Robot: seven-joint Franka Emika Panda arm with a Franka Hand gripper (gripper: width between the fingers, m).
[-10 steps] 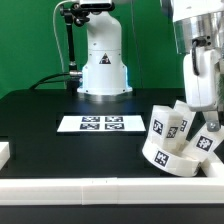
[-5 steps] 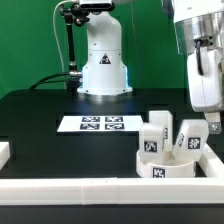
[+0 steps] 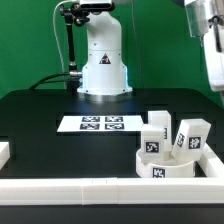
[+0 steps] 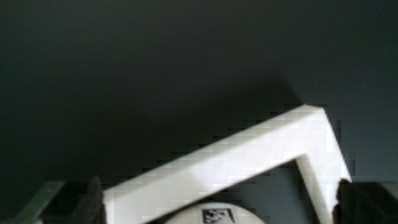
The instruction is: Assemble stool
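**Stool set down, arm pulled clear**

A second ago the white plastic stool (image 3: 172,150), a short round drum seat with three small block legs and black-and-white square tags, was held tilted by one leg in the hand. Half a second ago it stood flat with its legs pointing up and the hand still just beside it. Now the arm has risen toward the upper corner on the exterior view's right, and only a strip of it shows there; the hand itself is out of that view.

The stool rests on the black desk (image 3: 60,110), legs up, seat down, tucked into the corner of the long white border rails (image 4: 240,150), well below the hand and apart from it. In the wrist view, the two dark fingertips (image 4: 80,198) frame the rail corner, and a tagged white part (image 4: 222,213) peeks in between them. They stand apart with nothing gripped, so the hand reads as wide.

The flat white marker board (image 3: 98,124) lies untouched farther off.

My reading: all three legs look seated, so the assembly seems complete or nearly so.
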